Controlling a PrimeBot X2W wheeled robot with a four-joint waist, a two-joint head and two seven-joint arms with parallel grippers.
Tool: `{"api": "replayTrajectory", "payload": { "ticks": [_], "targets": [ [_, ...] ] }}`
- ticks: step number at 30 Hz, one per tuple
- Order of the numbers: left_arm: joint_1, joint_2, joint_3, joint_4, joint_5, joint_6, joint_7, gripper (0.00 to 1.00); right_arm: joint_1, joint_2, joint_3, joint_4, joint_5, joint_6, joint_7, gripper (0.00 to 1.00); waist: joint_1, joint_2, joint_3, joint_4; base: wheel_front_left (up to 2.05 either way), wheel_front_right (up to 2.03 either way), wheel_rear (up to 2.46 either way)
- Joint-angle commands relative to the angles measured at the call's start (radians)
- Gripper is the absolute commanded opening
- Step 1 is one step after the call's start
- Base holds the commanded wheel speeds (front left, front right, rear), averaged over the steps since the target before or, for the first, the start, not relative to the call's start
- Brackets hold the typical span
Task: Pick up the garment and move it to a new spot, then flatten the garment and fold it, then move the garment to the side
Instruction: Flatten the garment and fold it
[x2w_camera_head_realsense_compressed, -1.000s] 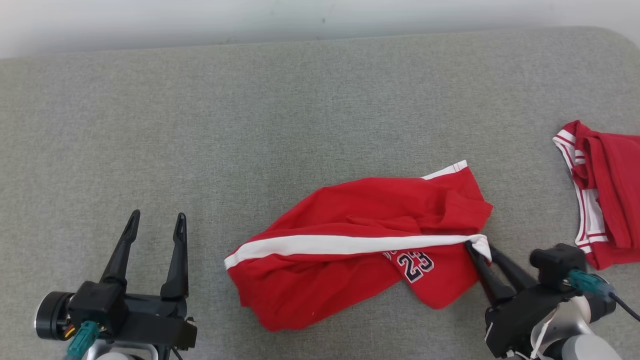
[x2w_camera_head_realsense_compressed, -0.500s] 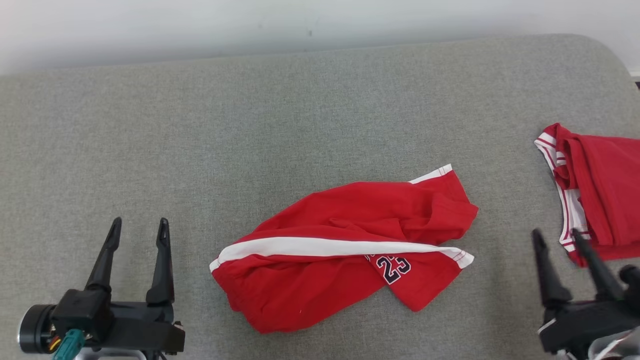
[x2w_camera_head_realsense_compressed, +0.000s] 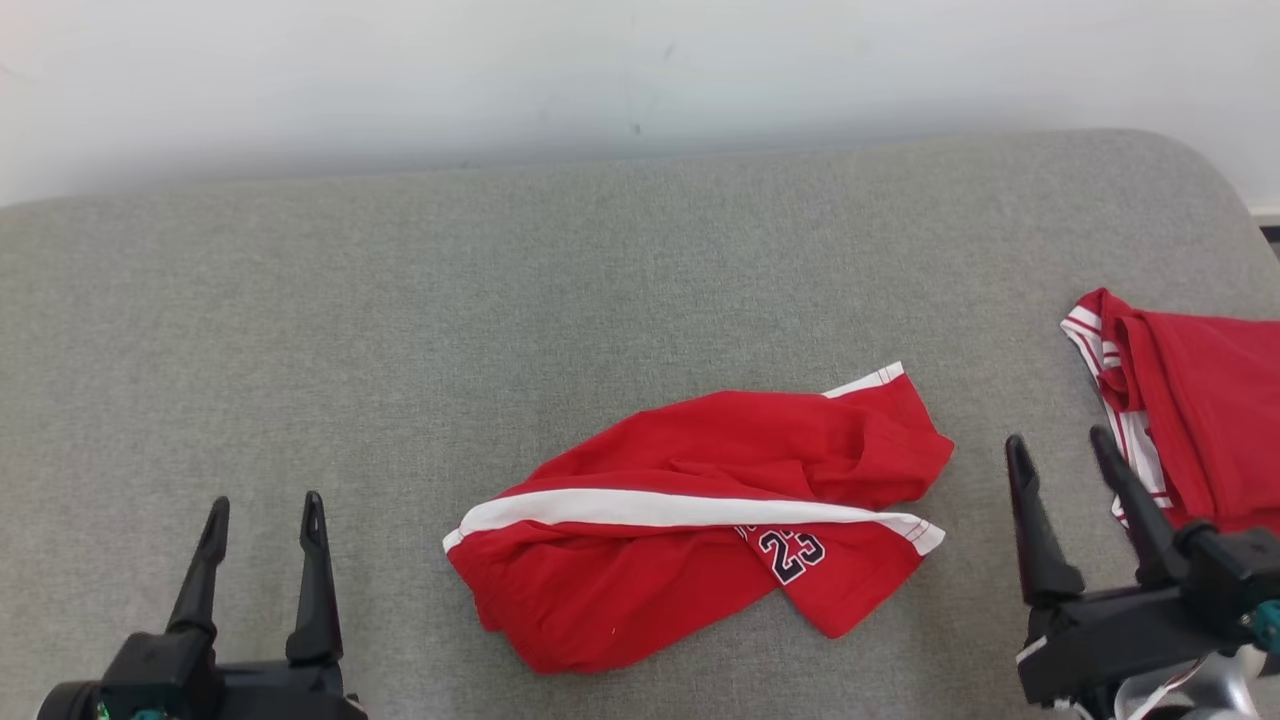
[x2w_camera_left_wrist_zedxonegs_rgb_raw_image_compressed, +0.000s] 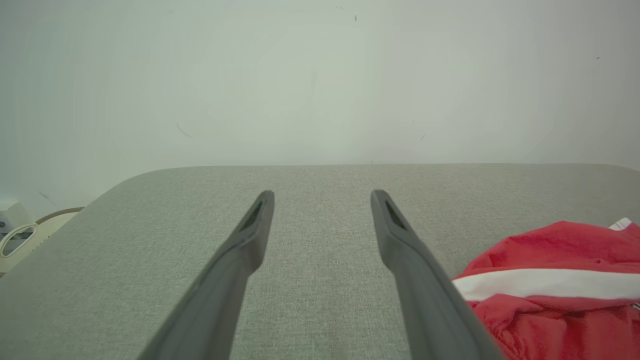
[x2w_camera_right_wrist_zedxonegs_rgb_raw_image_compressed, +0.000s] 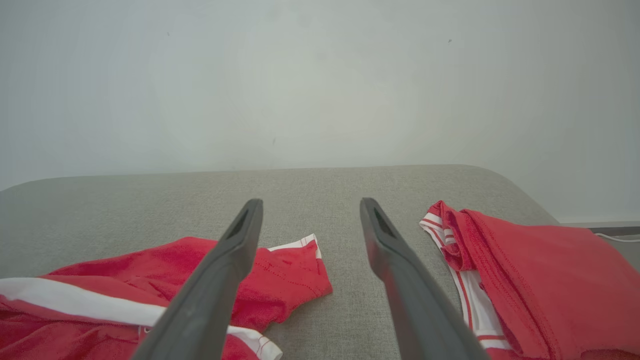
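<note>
Head view: the crumpled shorts (x2w_camera_head_realsense_compressed: 690, 520) lie mid-worktop (x2w_camera_head_realsense_compressed: 500, 300), between the two tools and touching neither. Left tool (x2w_camera_head_realsense_compressed: 265, 502) and right tool (x2w_camera_head_realsense_compressed: 1058, 440) sit low, fingers pointing forward, both wide open and empty. The right wrist view shows a red jersey (x2w_camera_right_wrist_zedxonegs_rgb_raw_image_compressed: 525, 280) beside the right tool's fingers.

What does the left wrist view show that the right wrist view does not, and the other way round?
Left wrist view adds: the open left tool and a pale object beyond the cushion's edge. Right wrist view adds: the open right tool and a second red garment with striped trim, lying apart from the first. Both share: the red garment with the white stripe, the grey cushion and the white wall.
</note>
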Motion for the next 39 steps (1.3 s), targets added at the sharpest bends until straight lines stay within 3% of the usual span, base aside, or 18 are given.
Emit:
{"api": "replayTrajectory", "payload": {
  "ticks": [1,29,35,39],
  "targets": [
    [0.029,0.004,-0.002,-0.012,-0.001,0.005,0.007,1.0,0.025,0.002,0.01,0.001,-0.007,-0.001,0.004,1.0,0.0001,0.0,-0.024,0.014,0.0,0.0,0.0],
    [0.07,0.023,-0.022,0.01,-0.02,0.013,0.054,1.0,0.094,0.002,0.04,-0.027,-0.011,-0.001,0.044,1.0,0.0001,0.0,-0.08,0.021,0.0,0.0,0.0],
    [0.051,0.006,-0.057,0.001,-0.053,-0.021,0.092,1.0,0.088,0.001,0.041,-0.022,-0.006,-0.001,0.046,1.0,0.0001,0.0,-0.072,0.023,0.0,0.0,0.0],
    [0.017,-0.02,-0.104,0.02,-0.111,-0.069,0.164,1.0,0.082,-0.003,0.045,-0.022,-0.004,-0.001,0.048,1.0,0.0001,0.0,-0.062,0.025,0.0,0.0,0.0]
  ]
}}
